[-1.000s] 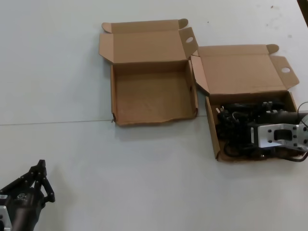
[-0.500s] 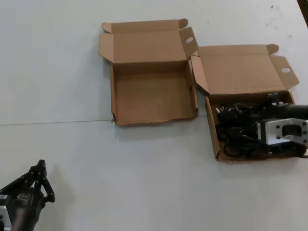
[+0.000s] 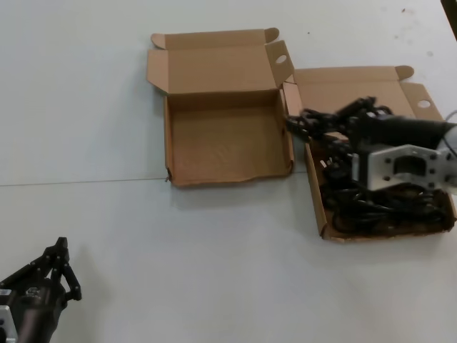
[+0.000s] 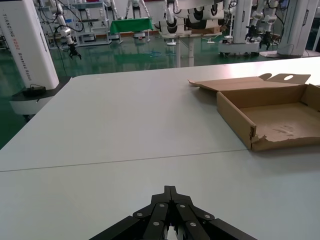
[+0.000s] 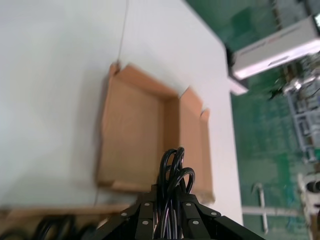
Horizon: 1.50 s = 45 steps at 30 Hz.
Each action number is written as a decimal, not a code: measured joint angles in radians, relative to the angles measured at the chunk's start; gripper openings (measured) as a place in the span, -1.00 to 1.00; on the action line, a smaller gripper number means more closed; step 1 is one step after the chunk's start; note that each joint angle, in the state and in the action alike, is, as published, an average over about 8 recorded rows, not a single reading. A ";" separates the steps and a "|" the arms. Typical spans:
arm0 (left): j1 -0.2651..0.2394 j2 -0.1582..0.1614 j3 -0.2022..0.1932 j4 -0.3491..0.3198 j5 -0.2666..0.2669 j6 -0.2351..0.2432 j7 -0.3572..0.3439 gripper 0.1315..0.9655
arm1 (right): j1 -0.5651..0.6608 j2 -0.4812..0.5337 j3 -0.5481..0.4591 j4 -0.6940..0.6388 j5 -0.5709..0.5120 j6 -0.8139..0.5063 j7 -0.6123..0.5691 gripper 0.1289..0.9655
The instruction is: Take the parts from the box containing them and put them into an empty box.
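The empty box (image 3: 221, 143) with the wavy front wall lies open at the table's centre; it also shows as the empty box (image 4: 280, 115) and the empty box (image 5: 135, 140). To its right lies the box containing the parts (image 3: 315, 196), with several black cords (image 3: 364, 211) still inside. My right gripper (image 3: 344, 123) hovers above that box's left rear corner, shut on one cord bundle (image 3: 314, 121) that sticks out toward the empty box. Seen from the right wrist, the cord's loops (image 5: 172, 165) stick out past my right gripper (image 5: 167, 194). My left gripper (image 3: 61, 249) is parked at the near left, shut (image 4: 170, 189).
Both boxes' lids (image 3: 214, 64) stand open behind them, the right one (image 3: 357, 93) partly hidden by the lifted cord. A seam (image 3: 78, 182) runs across the white table. Other robots and green floor (image 4: 150, 50) lie beyond the far edge.
My right gripper has risen out of the right box with a cord bundle and moved left and back toward the empty box. The left arm has not moved.
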 joint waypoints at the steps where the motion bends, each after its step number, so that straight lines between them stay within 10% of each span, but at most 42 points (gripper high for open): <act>1: 0.000 0.000 0.000 0.000 0.000 0.000 0.000 -0.94 | 0.004 -0.003 -0.008 -0.006 0.012 0.011 0.000 -0.82; 45: 0.000 0.000 0.000 0.000 0.000 0.000 0.000 -0.94 | 0.292 0.013 -0.551 -0.746 0.720 0.654 0.000 -0.64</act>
